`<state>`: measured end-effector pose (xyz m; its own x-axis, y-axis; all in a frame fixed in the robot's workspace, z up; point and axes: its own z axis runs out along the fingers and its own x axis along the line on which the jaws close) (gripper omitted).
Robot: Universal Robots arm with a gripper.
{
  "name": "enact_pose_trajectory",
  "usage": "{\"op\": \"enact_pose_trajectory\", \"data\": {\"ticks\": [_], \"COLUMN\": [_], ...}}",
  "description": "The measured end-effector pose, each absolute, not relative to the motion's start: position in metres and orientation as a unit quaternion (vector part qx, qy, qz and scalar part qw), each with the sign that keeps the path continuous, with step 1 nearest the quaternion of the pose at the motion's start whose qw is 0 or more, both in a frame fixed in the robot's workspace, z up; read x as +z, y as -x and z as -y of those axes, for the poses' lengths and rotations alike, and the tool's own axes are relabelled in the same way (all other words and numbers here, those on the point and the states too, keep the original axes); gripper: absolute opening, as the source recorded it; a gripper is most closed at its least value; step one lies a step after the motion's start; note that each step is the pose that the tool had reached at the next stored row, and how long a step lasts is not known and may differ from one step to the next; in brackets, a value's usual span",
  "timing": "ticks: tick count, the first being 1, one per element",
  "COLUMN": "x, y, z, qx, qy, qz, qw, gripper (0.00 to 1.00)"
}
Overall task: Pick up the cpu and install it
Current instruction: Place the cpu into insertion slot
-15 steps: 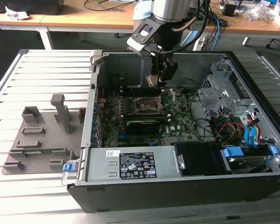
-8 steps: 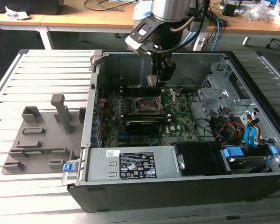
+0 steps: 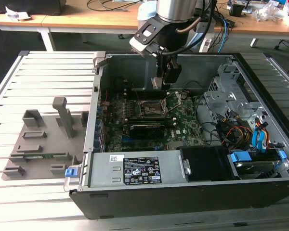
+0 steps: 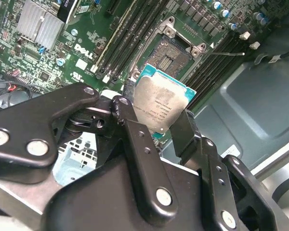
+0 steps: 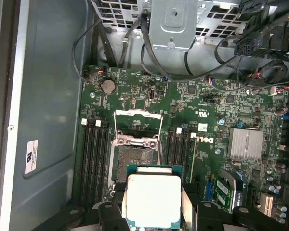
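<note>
My gripper (image 3: pixel 163 83) hangs inside the open computer case (image 3: pixel 183 197), shut on the cpu (image 3: pixel 157 83). The cpu (image 4: pixel 163 103) is a small square chip with a silvery top plate and a teal rim, pinched at two opposite edges by black fingers (image 4: pixel 132 130). In the first wrist view the cpu (image 5: pixel 152 199) sits just short of the black socket (image 5: pixel 135 161), whose metal frame is swung open. In the exterior view the socket (image 3: pixel 151 108) lies on the green motherboard (image 3: pixel 183 125), below and slightly toward the exterior view's left of the cpu, which is held clear above it.
Memory slots (image 5: pixel 94 159) flank the socket. A long dark card (image 3: pixel 151 129) lies in front of it. Silver metal brackets (image 5: pixel 245 143), cables and a drive cage (image 3: pixel 231 91) crowd the exterior view's right. A grey fixture tray (image 3: pixel 38 144) rests outside the case on the slatted table.
</note>
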<state>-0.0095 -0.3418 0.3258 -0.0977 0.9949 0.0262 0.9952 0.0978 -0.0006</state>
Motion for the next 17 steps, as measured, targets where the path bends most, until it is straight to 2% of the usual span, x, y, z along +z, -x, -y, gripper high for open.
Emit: {"op": "enact_pose_trajectory", "data": {"ticks": [17], "x": [0.298], "y": [0.010], "z": [0.342], "qx": [-0.009], "qy": [0.672], "qz": [0.741], "qw": [0.010], "gripper": [0.54]}}
